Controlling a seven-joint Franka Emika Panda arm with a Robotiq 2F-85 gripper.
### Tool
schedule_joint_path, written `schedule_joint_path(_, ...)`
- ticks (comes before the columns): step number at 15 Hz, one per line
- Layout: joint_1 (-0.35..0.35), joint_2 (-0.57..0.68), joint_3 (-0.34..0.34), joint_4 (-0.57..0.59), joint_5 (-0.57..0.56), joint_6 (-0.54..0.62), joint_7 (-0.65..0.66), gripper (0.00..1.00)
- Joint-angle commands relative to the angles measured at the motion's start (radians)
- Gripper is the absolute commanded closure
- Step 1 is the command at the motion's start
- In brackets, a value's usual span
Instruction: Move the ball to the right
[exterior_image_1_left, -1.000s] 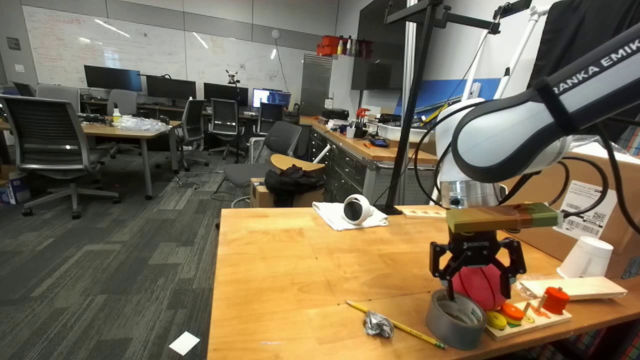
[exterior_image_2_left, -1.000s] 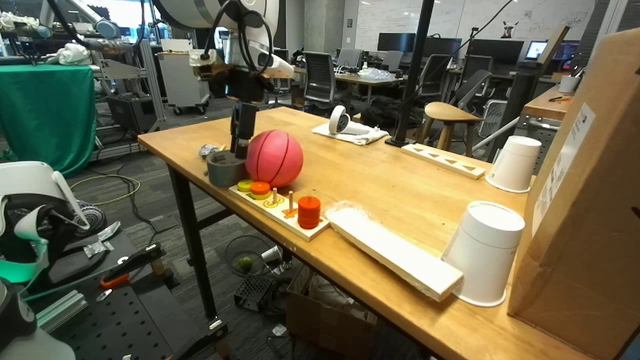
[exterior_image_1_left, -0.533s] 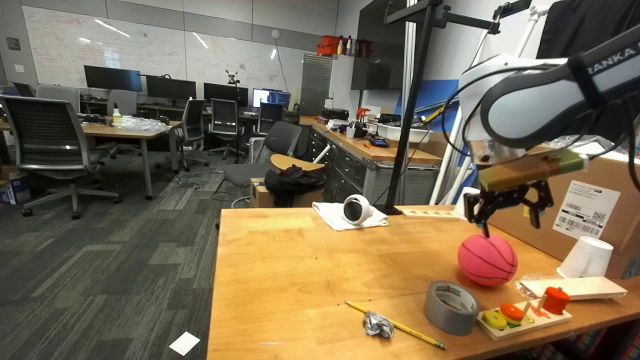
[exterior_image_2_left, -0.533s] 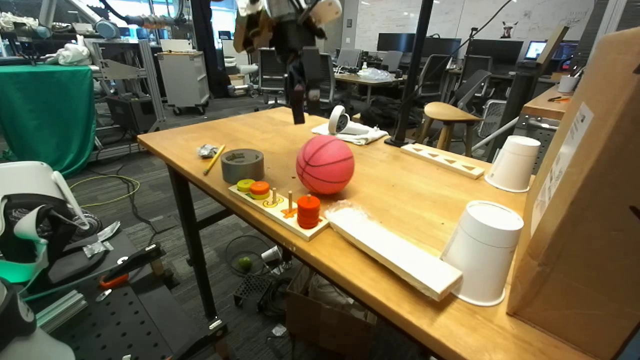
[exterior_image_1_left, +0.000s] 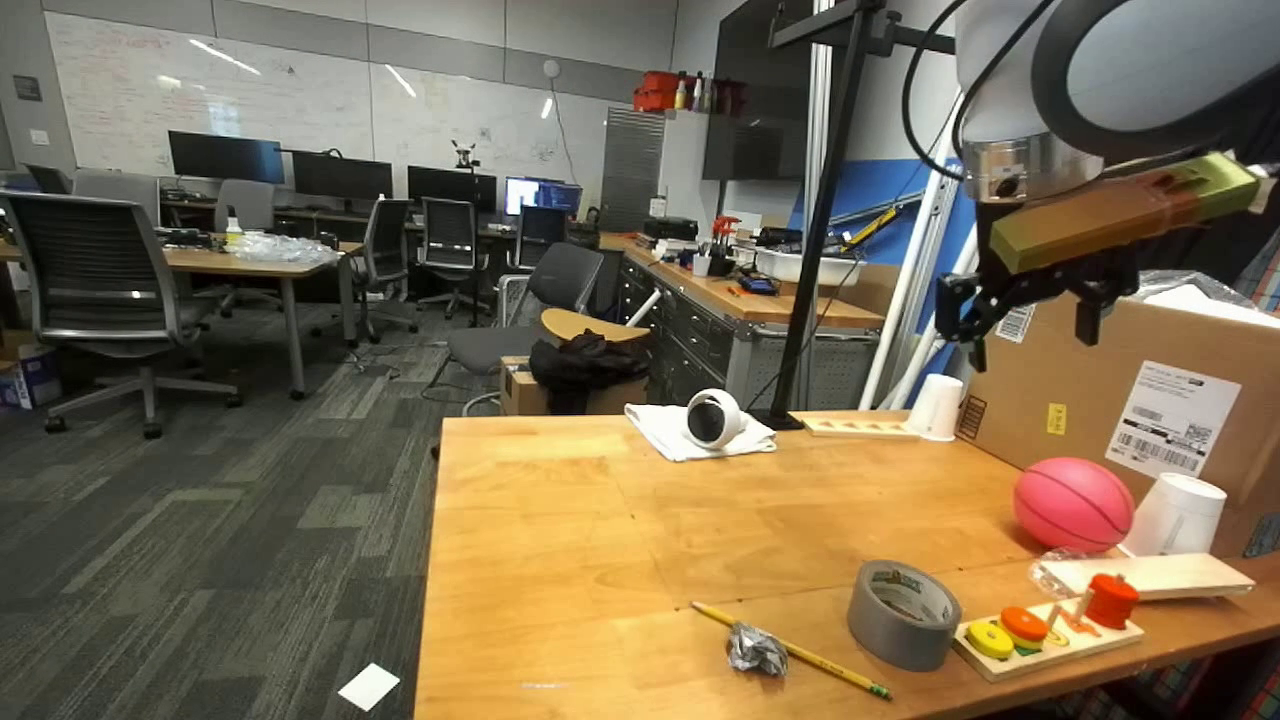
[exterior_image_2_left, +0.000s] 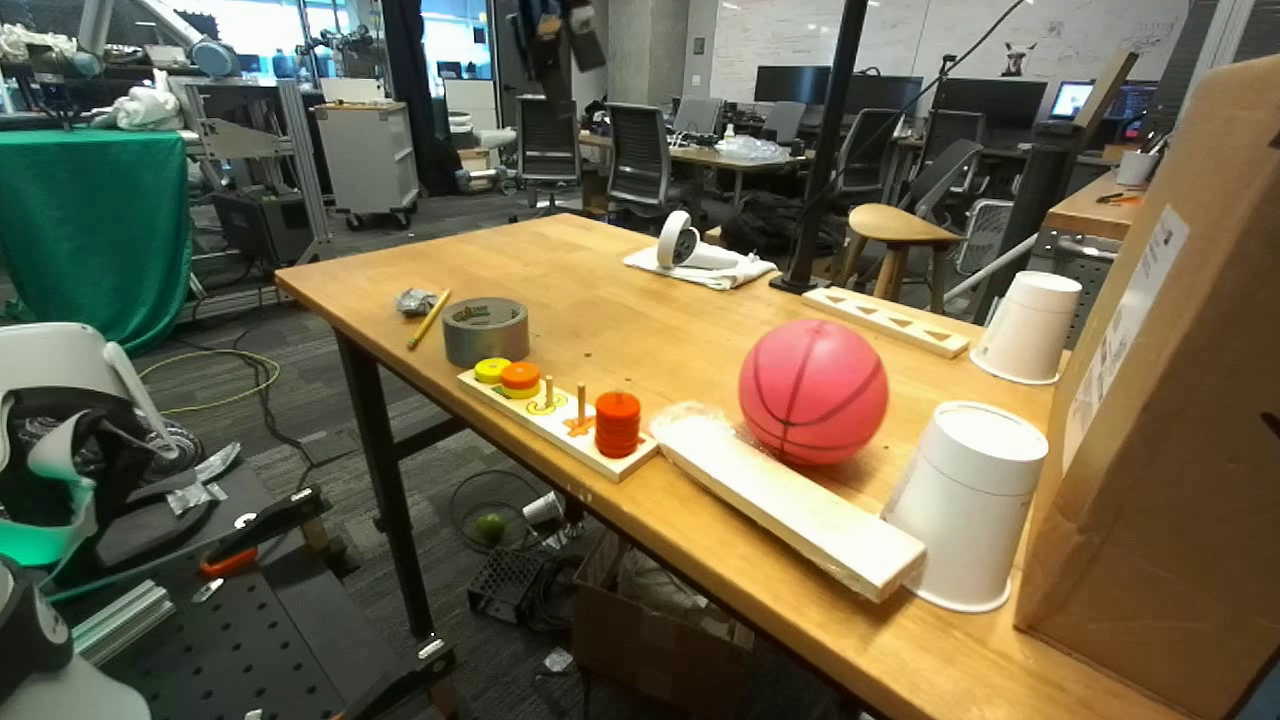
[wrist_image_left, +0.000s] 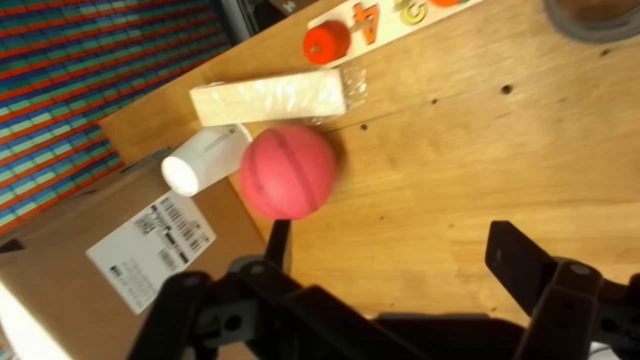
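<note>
The red-pink ball (exterior_image_1_left: 1074, 505) with dark seam lines rests on the wooden table, close to an upside-down white cup and a wrapped wooden board. It shows whole in the exterior view (exterior_image_2_left: 814, 392) and in the wrist view (wrist_image_left: 290, 172). My gripper (exterior_image_1_left: 1033, 342) is open and empty, high above the table and apart from the ball. In the wrist view the gripper (wrist_image_left: 391, 226) has its fingers wide apart with only table between them; the left fingertip overlaps the ball's lower edge in the picture. In an exterior view the gripper (exterior_image_2_left: 560, 45) is partly cut off at the top.
A big cardboard box (exterior_image_1_left: 1130, 400) stands behind the ball. The white cup (exterior_image_2_left: 970, 500) and wrapped board (exterior_image_2_left: 790, 505) are beside it. A grey tape roll (exterior_image_1_left: 903, 615), peg toy (exterior_image_1_left: 1050, 640), pencil (exterior_image_1_left: 830, 668) and foil ball (exterior_image_1_left: 757, 650) lie near the table's edge.
The gripper was low around the ball by the tape roll, then rose away from it. The ball has moved right across the table, towards the white cup and box.
</note>
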Motion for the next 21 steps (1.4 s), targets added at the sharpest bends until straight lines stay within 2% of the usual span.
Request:
schedule_joint_path(1,0.048,0.032,0.037,-0.044,0.162,0.056,-0.013,0.00)
schedule_joint_path(6,0.094,0.114,0.065,-0.065,0.350,0.110,-0.071,0.00)
schedule_joint_path(10,0.092,0.172,0.054,-0.068,0.411,0.126,-0.139,0.00)
schedule_joint_path(17,0.035,0.224,-0.018,-0.116,0.387,0.117,-0.137,0.00)
schedule_joint_path(21,-0.017,0.222,-0.075,-0.128,0.281,0.088,-0.113,0.00)
